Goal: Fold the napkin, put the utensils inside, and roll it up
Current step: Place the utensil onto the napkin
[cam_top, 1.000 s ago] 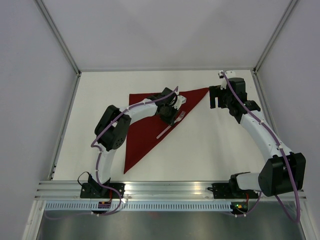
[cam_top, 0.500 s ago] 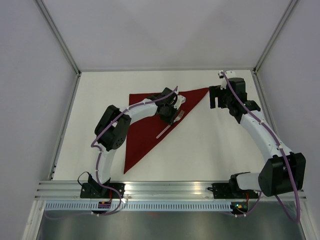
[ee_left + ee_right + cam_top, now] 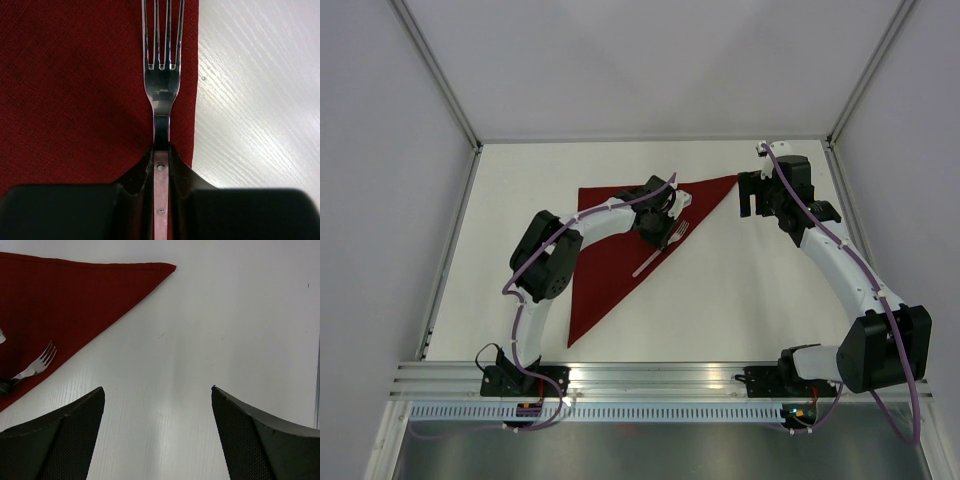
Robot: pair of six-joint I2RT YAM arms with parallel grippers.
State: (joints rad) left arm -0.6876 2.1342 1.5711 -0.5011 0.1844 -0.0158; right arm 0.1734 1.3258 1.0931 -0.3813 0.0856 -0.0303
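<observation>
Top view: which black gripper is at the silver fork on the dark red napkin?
The left gripper: its fingers flank the handle of the silver metal fork on the dark red cloth napkin. The right gripper hangs open over the white table.

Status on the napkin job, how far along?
Done: the napkin is folded into a triangle. In hand: the fork lies on it beside the long edge, with the left gripper close around its handle; clamped or letting go, can't tell. The right gripper is open over the table. Left: rolling. No other utensils visible.
</observation>
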